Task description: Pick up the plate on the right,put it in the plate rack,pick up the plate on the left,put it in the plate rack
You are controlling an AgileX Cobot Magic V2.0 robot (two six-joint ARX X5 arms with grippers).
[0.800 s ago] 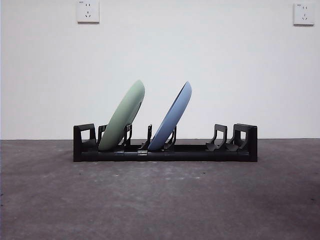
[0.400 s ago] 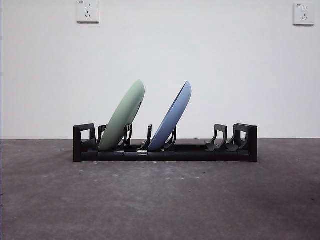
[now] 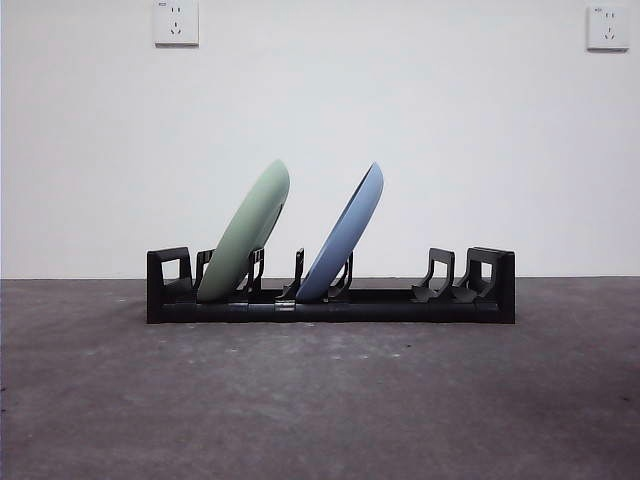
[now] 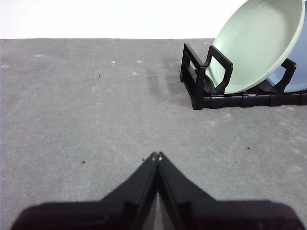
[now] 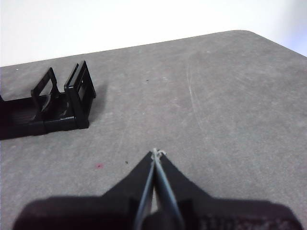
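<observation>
Both plates were seated in the plate rack, which sat on the grey desk side-on to the front camera. Green plate stood in the slots near the rack's left end in the front view, leaning with its top toward the right. Blue plate stood a few prongs further along, about mid-rack, leaning the same way. The two plates were apart, not touching. The right-hand part of the rack held only bare prongs and the looped end block.

Left hand was closed, jaw tips together, gripping nothing, over bare desk well clear of the rack; its wrist view showed the rack's looped end with the green plate behind it.

Right hand was also closed and gripping nothing, over bare desk, apart from the rack's other end.

Two wall sockets sat high on the white wall.
</observation>
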